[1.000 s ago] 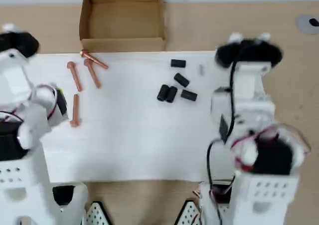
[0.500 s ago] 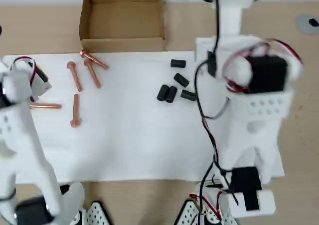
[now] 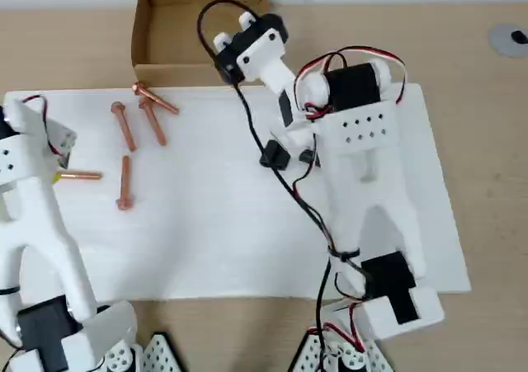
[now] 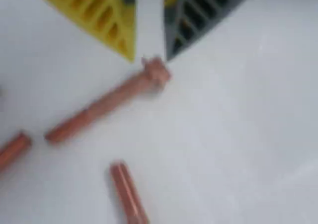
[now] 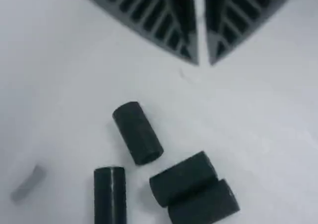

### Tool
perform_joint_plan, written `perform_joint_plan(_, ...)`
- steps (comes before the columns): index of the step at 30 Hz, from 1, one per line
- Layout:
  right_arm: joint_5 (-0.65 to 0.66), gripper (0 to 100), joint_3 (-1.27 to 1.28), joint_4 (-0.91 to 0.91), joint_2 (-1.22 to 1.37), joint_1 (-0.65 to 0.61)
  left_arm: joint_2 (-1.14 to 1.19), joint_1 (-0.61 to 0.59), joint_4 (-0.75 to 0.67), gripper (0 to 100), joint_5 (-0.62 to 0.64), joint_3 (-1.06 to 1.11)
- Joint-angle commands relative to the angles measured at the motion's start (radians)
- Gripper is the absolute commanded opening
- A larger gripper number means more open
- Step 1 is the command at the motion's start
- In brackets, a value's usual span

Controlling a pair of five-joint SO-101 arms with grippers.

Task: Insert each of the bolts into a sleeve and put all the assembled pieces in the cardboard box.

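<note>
Left wrist view, left end effector [image 4: 149, 55] parted by bolt [image 4: 107, 102], right end effector [image 5: 202, 60] closed

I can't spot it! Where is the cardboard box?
In the high view, the cardboard box sits at the far side, left of centre, just beyond the copper bolts.

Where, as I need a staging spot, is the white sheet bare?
Bare: the middle of the white sheet, between the bolts and the right arm. Crowded: by the bolts, and at the sleeves under that arm.
</note>
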Motion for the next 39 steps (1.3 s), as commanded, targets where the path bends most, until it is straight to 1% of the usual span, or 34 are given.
perform_joint_plan(1,0.068,0.9,0.025,0.012,0.013,-0.015,-0.004,-0.098,-0.091,5,0.080,0.071)
perform_joint_plan(3,0.077,0.9,0.059,0.012,0.025,-0.013,-0.004,-0.143,-0.170,5,0.124,0.160)
perform_joint_plan(5,0.078,0.9,0.094,0.012,0.036,-0.013,-0.004,-0.166,-0.269,5,0.133,0.258)
perform_joint_plan(9,0.078,0.9,0.133,0.008,0.042,-0.013,-0.004,-0.169,-0.462,5,0.138,0.434)
perform_joint_plan(13,0.078,0.9,0.145,0.011,0.044,-0.013,-0.004,-0.167,-0.592,6,0.147,0.531)
perform_joint_plan(17,0.078,0.9,0.189,0.011,0.044,-0.013,-0.004,-0.167,-0.647,6,0.190,0.560)
perform_joint_plan(24,0.075,0.9,0.274,0.008,0.042,-0.013,-0.004,-0.167,-0.730,7,0.189,0.560)
perform_joint_plan(28,0.074,0.9,0.271,0.008,0.042,-0.013,-0.002,-0.167,-0.760,10,0.189,0.562)
perform_joint_plan(39,0.074,0.9,0.272,0.008,0.042,-0.013,-0.002,-0.169,-0.875,10,0.189,0.663)
